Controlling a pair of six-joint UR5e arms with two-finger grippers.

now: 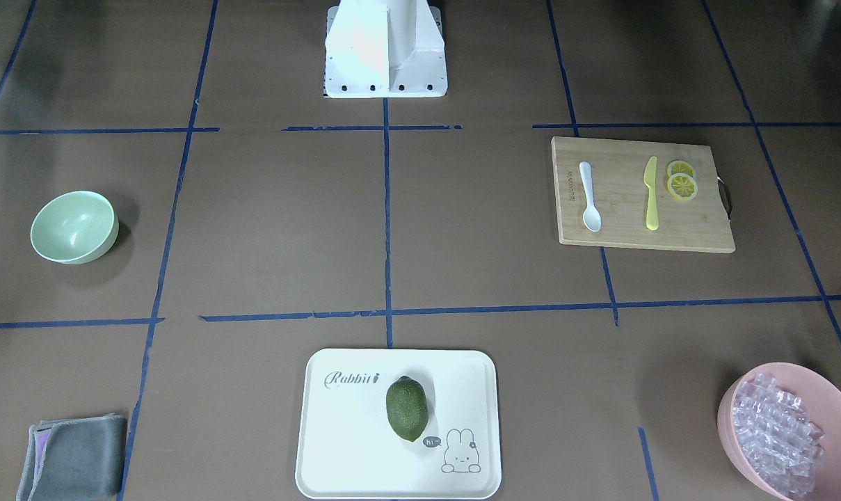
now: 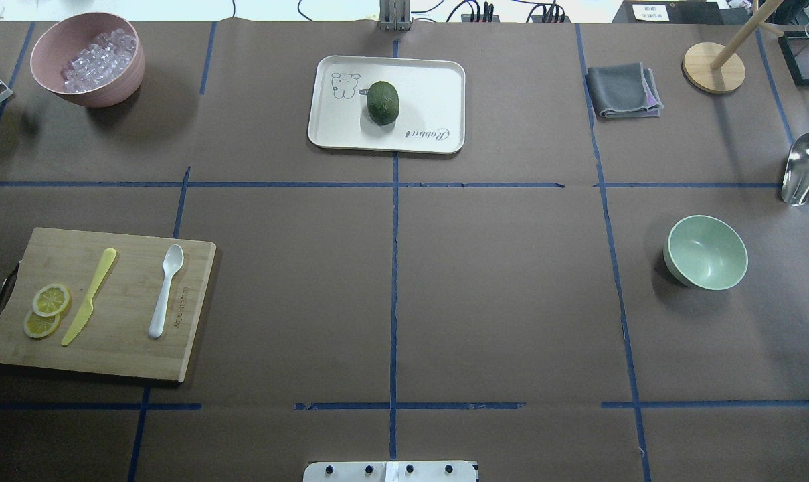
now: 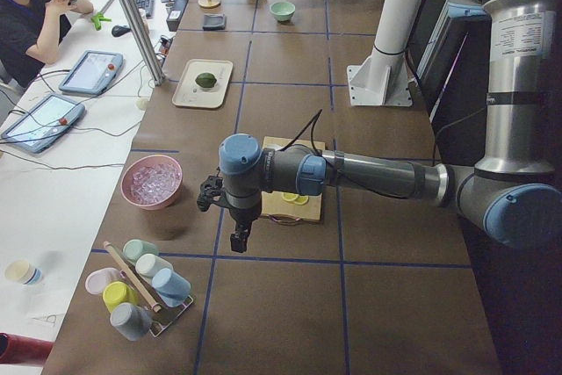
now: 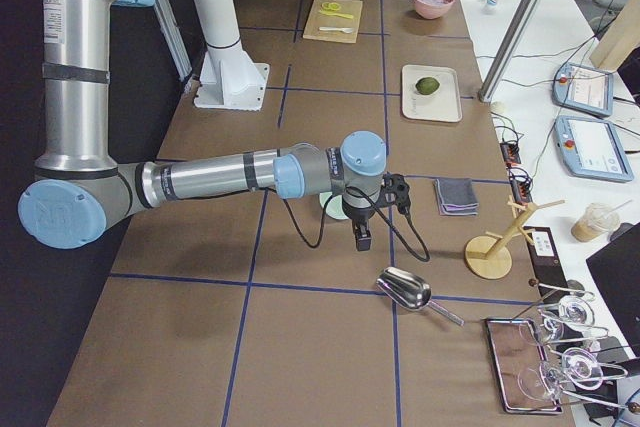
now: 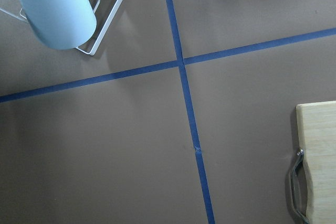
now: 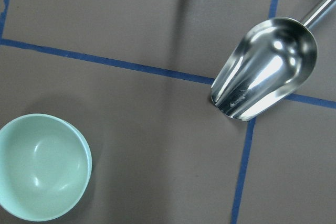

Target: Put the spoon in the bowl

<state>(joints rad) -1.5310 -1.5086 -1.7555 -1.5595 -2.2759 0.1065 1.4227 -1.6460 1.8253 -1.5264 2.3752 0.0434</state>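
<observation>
The spoon (image 2: 165,290) lies on the cutting board (image 2: 130,348) beside the yellow knife (image 2: 88,296), on my left of the desk (image 2: 498,301). The bowl (image 2: 705,254) stands well apart on my right. I cannot tell whether my left jaws or right jaws are apart.

Spoon (image 2: 165,291) on cutting board (image 2: 123,348), beside knife (image 2: 88,298); bowl (image 2: 706,252) well apart, toward robot's right.

2 high cameras faced each other across the brown table (image 2: 498,301), sharing the rectangular bamboo cutting board (image 1: 622,209); 2 looked lengthwise from its ends; 2 wrist cameras looked closely down.
</observation>
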